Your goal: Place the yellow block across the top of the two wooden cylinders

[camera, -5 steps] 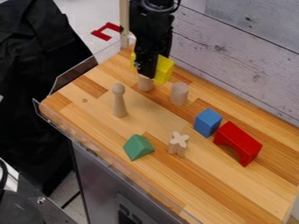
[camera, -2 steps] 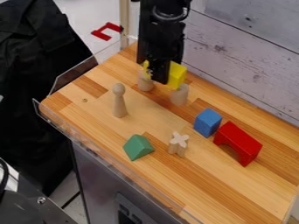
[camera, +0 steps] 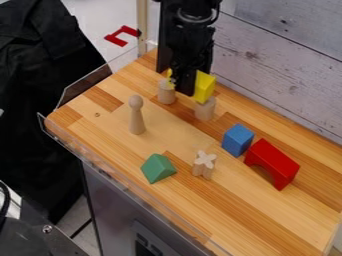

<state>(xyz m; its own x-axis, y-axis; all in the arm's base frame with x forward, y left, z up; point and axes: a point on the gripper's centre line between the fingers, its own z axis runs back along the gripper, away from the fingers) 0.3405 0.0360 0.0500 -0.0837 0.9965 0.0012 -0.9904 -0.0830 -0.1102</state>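
Observation:
The black gripper (camera: 183,89) hangs near the top middle of the wooden surface, shut on a yellow block (camera: 204,88). Yellow shows on both sides of the gripper, whose body hides the block's middle. The block's right end is right over a short wooden cylinder (camera: 205,109) and overlaps its top in view; whether they touch I cannot tell. A second short cylinder (camera: 166,92) stands upright below the block's left end. Left of and nearer than these is an upright wooden peg (camera: 136,116) with a round head.
A green triangular block (camera: 158,168) and a wooden cross-shaped piece (camera: 204,165) lie toward the front. A blue block (camera: 237,140) sits beside a red arch (camera: 272,164) at the right. Clear guards line the left and front edges; a whitish plank wall (camera: 280,75) rises behind.
The gripper has moved right and slightly nearer with the yellow block. The left cylinder is less covered, while the block now overlaps the right one's top. The other pieces have stayed put.

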